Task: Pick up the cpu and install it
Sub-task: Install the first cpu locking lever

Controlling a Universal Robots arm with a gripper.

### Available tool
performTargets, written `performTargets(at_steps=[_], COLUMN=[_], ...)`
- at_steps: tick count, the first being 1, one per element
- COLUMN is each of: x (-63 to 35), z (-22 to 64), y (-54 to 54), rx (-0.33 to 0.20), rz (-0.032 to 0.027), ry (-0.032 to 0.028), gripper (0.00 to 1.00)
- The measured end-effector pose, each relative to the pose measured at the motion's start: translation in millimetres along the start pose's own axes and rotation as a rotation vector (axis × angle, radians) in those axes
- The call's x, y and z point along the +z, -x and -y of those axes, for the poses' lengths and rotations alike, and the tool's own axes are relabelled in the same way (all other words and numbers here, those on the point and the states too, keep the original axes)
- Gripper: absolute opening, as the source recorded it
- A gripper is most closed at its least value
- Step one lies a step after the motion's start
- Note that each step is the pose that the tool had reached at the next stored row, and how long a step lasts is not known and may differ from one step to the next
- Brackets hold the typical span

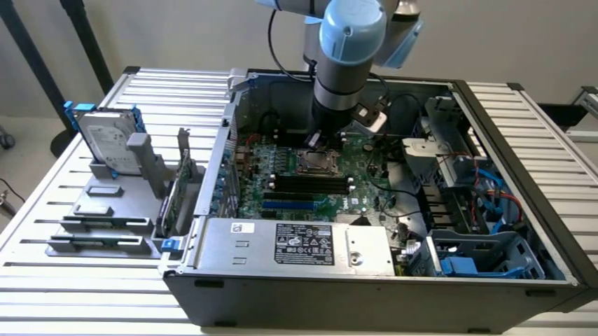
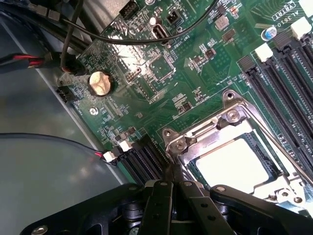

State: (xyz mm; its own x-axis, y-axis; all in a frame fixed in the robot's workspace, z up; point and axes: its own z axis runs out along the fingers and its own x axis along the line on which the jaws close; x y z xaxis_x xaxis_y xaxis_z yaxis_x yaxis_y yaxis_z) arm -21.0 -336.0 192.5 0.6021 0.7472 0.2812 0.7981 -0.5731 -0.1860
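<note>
At the near edge of the open computer case (image 1: 374, 294) a silver power supply (image 1: 299, 243) with a black label is seen; on the exterior view's left, a grey rack (image 1: 112, 210) on the slatted table (image 1: 56, 294) is set with a hard drive (image 1: 105, 140) in blue rails standing upright. Further in, the green board (image 1: 299, 189) is laid flat, its black memory slots (image 1: 309, 183) lying near the socket (image 1: 316, 161). The cpu (image 2: 234, 164) is seated inside the socket's metal frame (image 2: 230, 117), its pale top glaring. The gripper (image 2: 172, 183) is held just over the socket's edge, its fingers pressed together with nothing pinched between them. A round coin battery (image 2: 101, 83) is seen further along the board; beyond it black cables (image 2: 73, 29) are draped.
</note>
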Motion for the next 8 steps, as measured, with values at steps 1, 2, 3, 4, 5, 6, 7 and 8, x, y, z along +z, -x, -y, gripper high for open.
performTargets(at_steps=[1, 2, 3, 4, 5, 6, 7, 8], x=[0.0, -0.3, -1.2, -2.4, -4.1, -6.0, -8.1, -10.6], z=[0.0, -0.1, -0.1, -0.2, -0.3, -0.3, -0.4, -0.5], y=[-0.1, -0.1, -0.1, 0.0, 0.1, 0.1, 0.2, 0.2], rx=[0.0, 0.001, 0.001, 0.002, 0.003, 0.003, 0.004, 0.004], rz=[-0.0006, -0.0003, 0.0005, 0.0012, 0.0025, 0.0036, 0.0044, 0.0054], ry=[-0.0016, -0.0032, -0.0048, -0.0063, -0.0072, -0.0083, -0.0094, -0.0104], gripper=[0.11, 0.11, 0.11, 0.11, 0.11, 0.11, 0.11, 0.11])
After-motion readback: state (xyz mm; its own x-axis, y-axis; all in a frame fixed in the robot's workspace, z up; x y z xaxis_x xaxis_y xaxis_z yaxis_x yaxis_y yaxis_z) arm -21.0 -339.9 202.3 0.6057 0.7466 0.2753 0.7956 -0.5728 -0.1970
